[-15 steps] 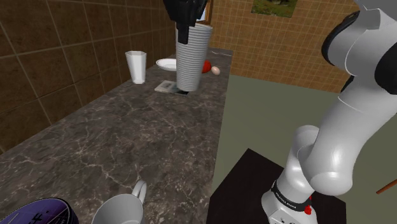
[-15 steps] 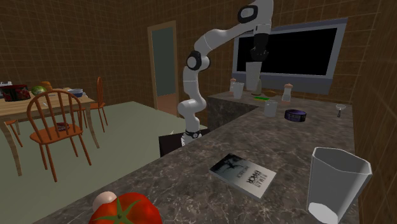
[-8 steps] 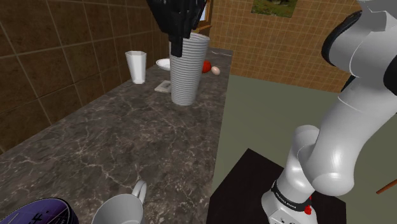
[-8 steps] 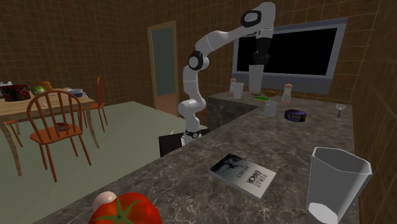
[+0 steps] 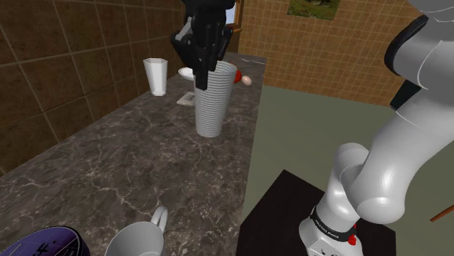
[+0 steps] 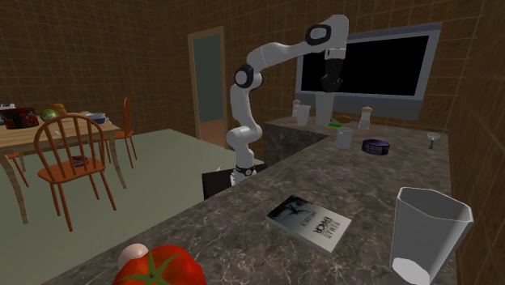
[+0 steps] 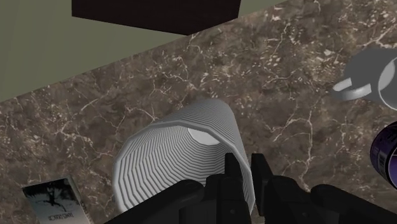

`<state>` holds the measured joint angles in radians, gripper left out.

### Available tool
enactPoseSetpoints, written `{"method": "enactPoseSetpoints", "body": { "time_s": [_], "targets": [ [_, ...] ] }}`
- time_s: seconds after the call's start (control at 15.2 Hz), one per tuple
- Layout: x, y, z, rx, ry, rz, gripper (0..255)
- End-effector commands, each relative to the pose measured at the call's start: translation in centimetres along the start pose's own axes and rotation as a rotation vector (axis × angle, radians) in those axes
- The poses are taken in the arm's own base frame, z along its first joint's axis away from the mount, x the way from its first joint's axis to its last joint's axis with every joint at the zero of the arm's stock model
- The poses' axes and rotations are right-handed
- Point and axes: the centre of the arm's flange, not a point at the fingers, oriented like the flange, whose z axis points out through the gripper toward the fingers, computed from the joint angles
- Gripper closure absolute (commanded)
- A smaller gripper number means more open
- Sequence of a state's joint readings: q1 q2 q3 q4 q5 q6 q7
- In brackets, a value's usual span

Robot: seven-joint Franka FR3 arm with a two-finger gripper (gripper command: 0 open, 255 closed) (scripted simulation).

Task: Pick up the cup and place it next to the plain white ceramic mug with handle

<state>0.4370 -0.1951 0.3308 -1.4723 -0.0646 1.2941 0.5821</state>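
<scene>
Wrist view: black gripper (image 7: 245, 167), fingers clamped on the rim wall of the white ribbed cup (image 7: 181, 153). A pale disc shows at the cup's narrow end. White mug (image 7: 375, 75) and dark purple tin (image 7: 385, 151) lie on one side of the cup, a booklet (image 7: 54, 200) on the other. Shoulder view: gripper (image 5: 202, 69) at upper centre, cup (image 5: 211, 105) upright beneath it, near the countertop (image 5: 145, 167) edge where the green floor (image 5: 305, 131) begins; whether its base touches cannot be told. Bare marble runs down to the mug (image 5: 138, 238), open mouth up, at the bottom edge. A glass (image 5: 156, 75), plate (image 5: 188, 73), tomato (image 5: 237, 75) and egg (image 5: 247, 80) sit behind the cup. Second exterior view: cup (image 6: 325, 107) right of upper centre, before a black area; mug (image 6: 345, 138) near it, to its lower right. At the left are chairs (image 6: 77, 158) and a laden dining table (image 6: 24, 133).
</scene>
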Motion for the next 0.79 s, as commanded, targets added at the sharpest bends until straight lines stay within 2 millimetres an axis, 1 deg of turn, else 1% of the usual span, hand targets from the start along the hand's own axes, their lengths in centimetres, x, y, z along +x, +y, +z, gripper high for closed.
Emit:
{"method": "enactPoseSetpoints", "body": {
  "time_s": [0.0,0.73],
  "targets": [
    [0.0,0.0,1.0,0.0,0.001,0.0,255],
    [-0.5,-0.6,6.8,0.0,0.001,0.0,255]
  ]
}}
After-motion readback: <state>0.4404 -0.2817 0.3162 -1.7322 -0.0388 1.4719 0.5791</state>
